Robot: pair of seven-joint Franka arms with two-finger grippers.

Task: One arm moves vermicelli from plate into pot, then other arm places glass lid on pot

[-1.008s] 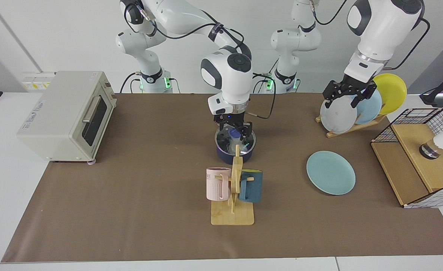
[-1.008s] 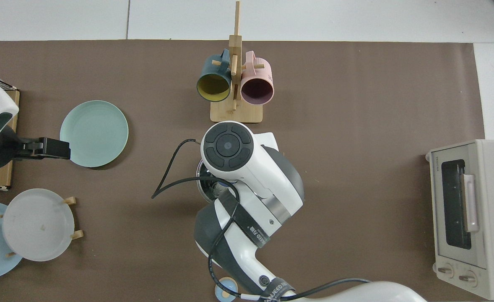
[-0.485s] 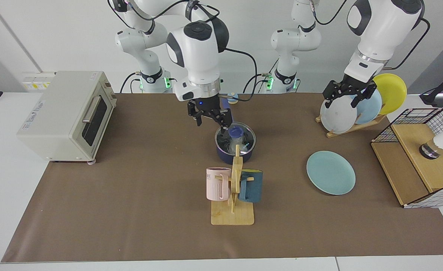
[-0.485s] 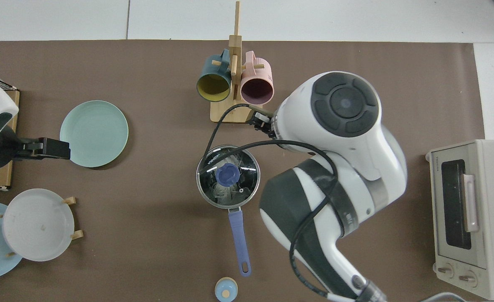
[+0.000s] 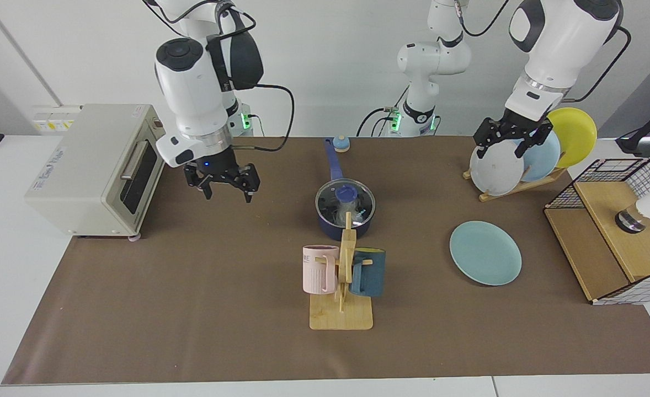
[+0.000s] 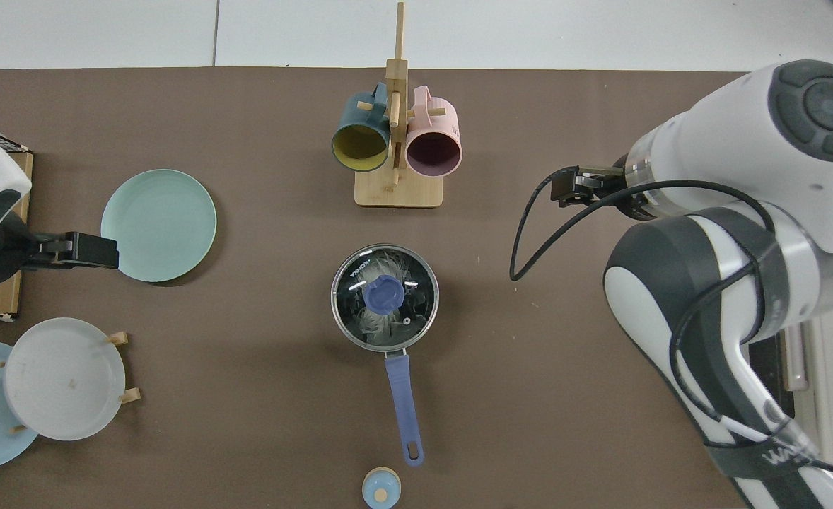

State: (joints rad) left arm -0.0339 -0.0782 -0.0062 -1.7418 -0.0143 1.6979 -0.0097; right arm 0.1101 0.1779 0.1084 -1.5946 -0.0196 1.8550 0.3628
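Glass lid (image 5: pixel 345 204) is sitting level on the pot (image 6: pixel 385 297); vermicelli (image 6: pixel 381 322) is showing through it; plate (image 5: pixel 485 252) is lying bare toward the tabletop's basket-side edge. What is left, by my reading: retreat high and wide, clear of the knob. Right gripper (image 5: pixel 223 185) is hanging released near the toaster oven (image 5: pixel 96 168), pointing down. Left gripper (image 5: pixel 513 139) is waiting spread over the plate rack (image 5: pixel 515 185).

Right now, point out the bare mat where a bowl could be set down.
Widest: the near strip in front of the mug rack, both sides. Also bare: between the toaster oven and the pot, though the right end effector hangs there. Crowded: around the plate, plate rack and wire basket.
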